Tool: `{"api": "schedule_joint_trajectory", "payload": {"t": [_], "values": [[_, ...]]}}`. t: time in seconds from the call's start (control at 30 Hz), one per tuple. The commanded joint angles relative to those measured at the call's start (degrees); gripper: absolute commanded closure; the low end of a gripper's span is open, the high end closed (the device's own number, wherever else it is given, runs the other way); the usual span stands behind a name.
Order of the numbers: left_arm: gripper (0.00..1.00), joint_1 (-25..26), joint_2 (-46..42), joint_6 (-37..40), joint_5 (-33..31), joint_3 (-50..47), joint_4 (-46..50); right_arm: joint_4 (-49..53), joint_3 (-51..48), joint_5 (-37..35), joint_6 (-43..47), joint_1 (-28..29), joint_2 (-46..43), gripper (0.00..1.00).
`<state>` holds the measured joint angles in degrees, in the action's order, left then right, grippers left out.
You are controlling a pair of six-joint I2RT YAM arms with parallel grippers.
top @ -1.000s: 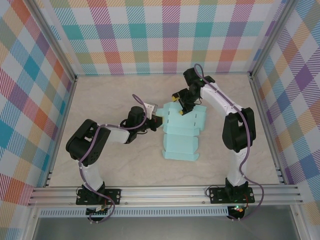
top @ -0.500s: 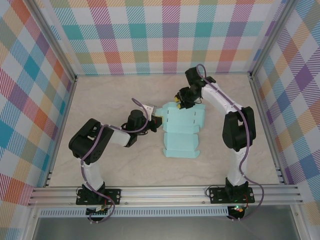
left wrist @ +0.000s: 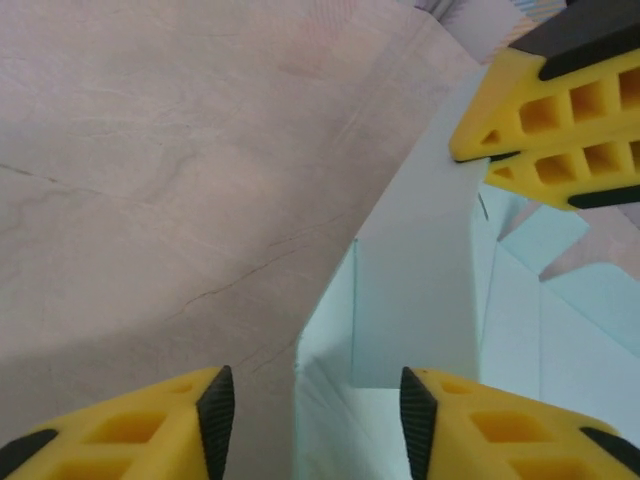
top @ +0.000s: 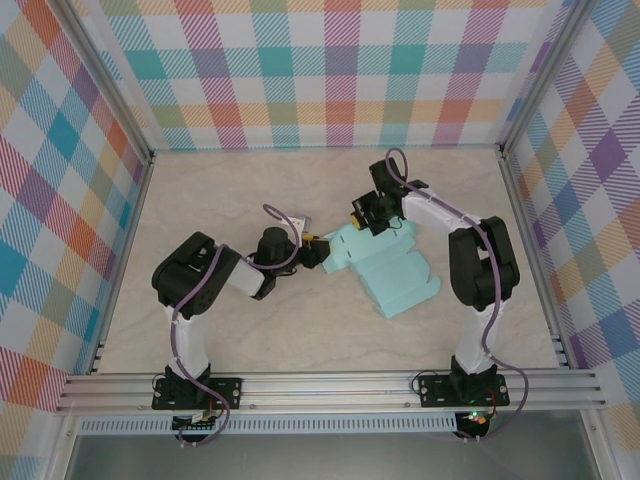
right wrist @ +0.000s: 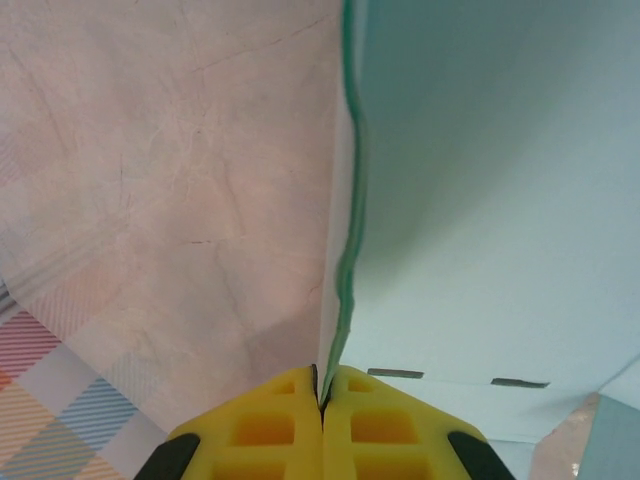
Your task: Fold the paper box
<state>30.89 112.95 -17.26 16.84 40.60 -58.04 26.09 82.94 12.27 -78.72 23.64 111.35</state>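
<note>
The paper box (top: 390, 268) is a pale mint flat cut-out lying slantwise on the table centre. My right gripper (top: 362, 216) is at its far left corner, shut on a raised flap edge (right wrist: 345, 250) that stands between the fingertips (right wrist: 322, 388). My left gripper (top: 312, 250) sits at the sheet's left end with its jaws apart. In the left wrist view an upright flap (left wrist: 415, 290) of the paper box rises between the open left gripper (left wrist: 312, 410), touching neither pad. The right gripper's yellow fingers (left wrist: 545, 120) pinch that flap's top.
Pale marble-patterned tabletop (top: 230, 190) lies bare to the left and behind the sheet. Checked walls (top: 320, 70) and aluminium rails (top: 330, 385) enclose the table. Both arm bases stand at the near rail.
My right gripper has shut on the flap and my left gripper has opened, letting go. The sheet has swung round, its near end shifting to the right.
</note>
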Motion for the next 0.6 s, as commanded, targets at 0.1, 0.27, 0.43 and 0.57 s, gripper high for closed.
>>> {"api": "schedule_joint_trajectory", "payload": {"t": [0.1,0.27,0.43,0.57], "values": [[0.37,-0.93,-7.17,0.29,5.37,-5.14,-4.68,-11.52,-2.68,2.36,5.86,-0.07,-3.25,0.98],[0.33,-3.47,-15.67,2.73,8.42,-9.93,-0.95,-17.52,-3.05,6.94,8.20,-0.17,-4.04,0.99],[0.33,-5.95,-22.07,9.32,1.38,-12.91,6.01,-26.43,-3.83,14.98,12.31,-0.43,-2.36,1.00],[0.33,-6.94,-22.30,17.77,0.51,-15.33,4.04,-28.66,-2.95,22.33,16.27,-1.60,0.23,1.00]]}}
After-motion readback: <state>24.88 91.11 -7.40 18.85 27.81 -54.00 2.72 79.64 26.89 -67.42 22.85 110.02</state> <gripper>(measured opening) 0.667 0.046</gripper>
